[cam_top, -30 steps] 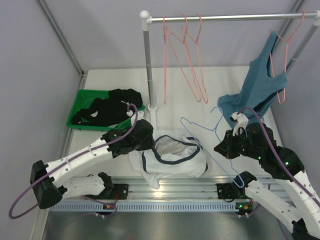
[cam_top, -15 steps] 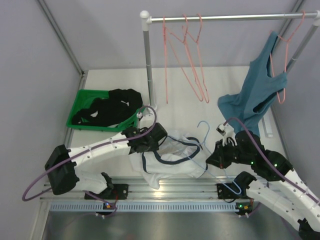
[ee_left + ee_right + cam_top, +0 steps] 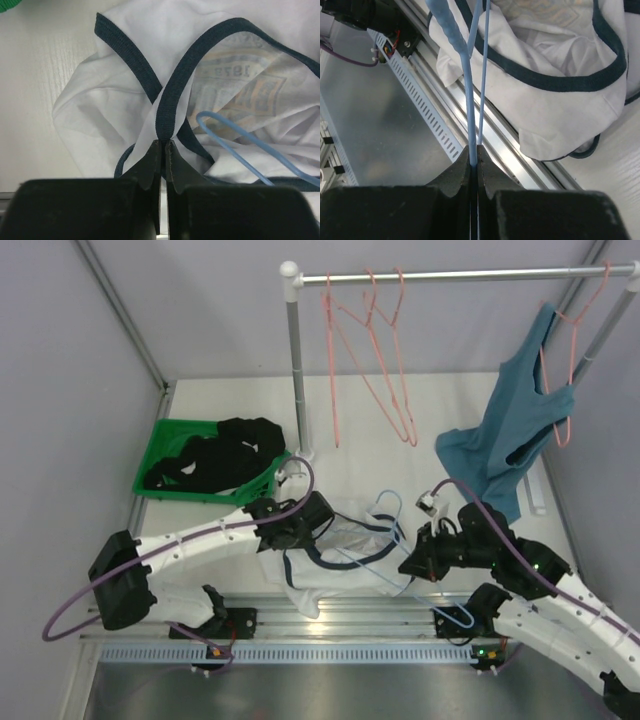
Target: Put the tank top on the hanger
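The white tank top (image 3: 345,560) with navy trim lies crumpled on the table near the front rail. My left gripper (image 3: 322,525) is shut on its navy-trimmed strap (image 3: 167,107) at the top's left side. My right gripper (image 3: 412,565) is shut on the light-blue wire hanger (image 3: 385,558), which lies across the tank top with its hook (image 3: 392,502) pointing away. In the left wrist view the hanger's end (image 3: 240,135) rests on the printed fabric. In the right wrist view the hanger wires (image 3: 472,90) run from my shut fingers over the tank top (image 3: 555,75).
A green tray (image 3: 160,455) with black garments (image 3: 215,455) stands at back left. A rack pole (image 3: 296,370) and rail (image 3: 460,276) carry pink hangers (image 3: 385,360) and a teal tank top (image 3: 515,420). The metal rail (image 3: 340,615) runs along the front edge.
My right gripper has carried the blue hanger leftward onto the tank top. My left gripper has shifted right to the strap, then stayed nearly still.
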